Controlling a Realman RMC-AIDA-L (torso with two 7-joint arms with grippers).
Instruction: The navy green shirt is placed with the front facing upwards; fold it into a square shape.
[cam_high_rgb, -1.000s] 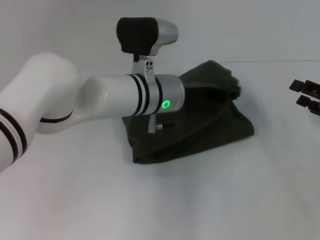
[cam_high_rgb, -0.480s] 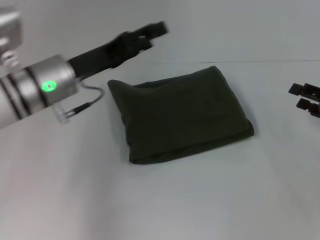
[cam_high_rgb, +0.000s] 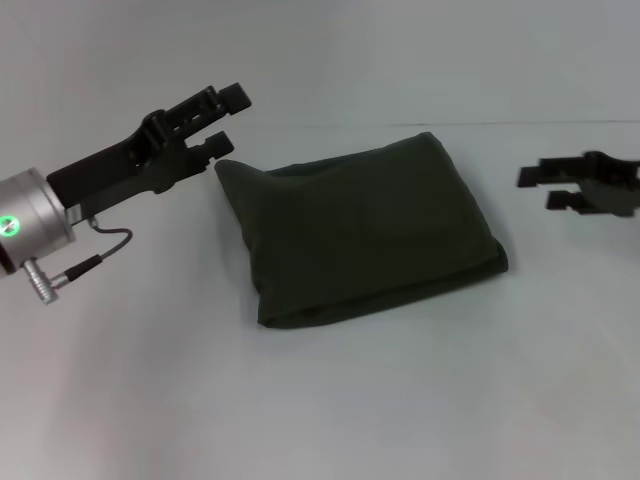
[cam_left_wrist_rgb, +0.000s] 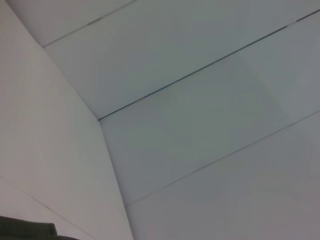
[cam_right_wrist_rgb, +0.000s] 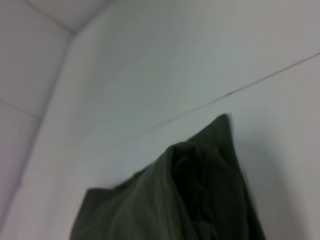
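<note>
The white surface (cam_high_rgb: 330, 400) carries the navy green shirt (cam_high_rgb: 365, 240), folded into a near-square whose long axis runs slightly diagonal, plain side up. The right wrist view also shows its layered folds (cam_right_wrist_rgb: 200, 200). The left gripper (cam_high_rgb: 228, 120), fingers released, hovers just beside the shirt's far-left corner; the right gripper (cam_high_rgb: 540, 190), fingers parted, hangs apart to its right.

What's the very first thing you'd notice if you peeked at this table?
A dark olive-green cotton shirt, folded into a chunky square, lies in the middle of the white table. The left black tool hangs open just off the shirt's far left corner, and the right tool hovers open off its right side.
</note>
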